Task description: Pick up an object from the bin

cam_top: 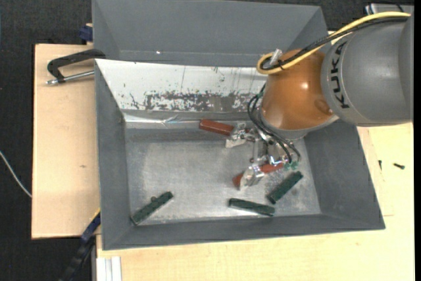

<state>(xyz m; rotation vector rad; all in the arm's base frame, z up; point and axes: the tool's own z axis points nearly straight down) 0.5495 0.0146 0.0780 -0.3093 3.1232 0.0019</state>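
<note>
The thick grey arm link [371, 72] sits highest, entering from the right above the bin's right rim. Its rounded orange cover [293, 99] hangs over the back-right part of the floor, and a yellow cable [329, 39] loops along the top of it. Below the cover the wrist points steeply down and a little to the left, ending in the claw [253, 174] low over the floor, right of centre.

I cannot tell whether the claw is spread or pressed together: its metal parts and wires run into one another. A small red piece [268, 168] lies right at its tip, touching or almost touching the metal, and whether it is pinched cannot be made out.

Just beside the claw on the right, a tilted green bar [285, 187] lies slantwise. A flat green bar [251, 206] lies near the front wall, just below the claw. A reddish-brown block [215, 126] rests behind the claw at the foot of the back wall, near the wrist.

The left half of the bin [108, 161] floor is bare and open, apart from a far green bar [151, 206] in the front-left corner. The right wall is close to the arm.
</note>
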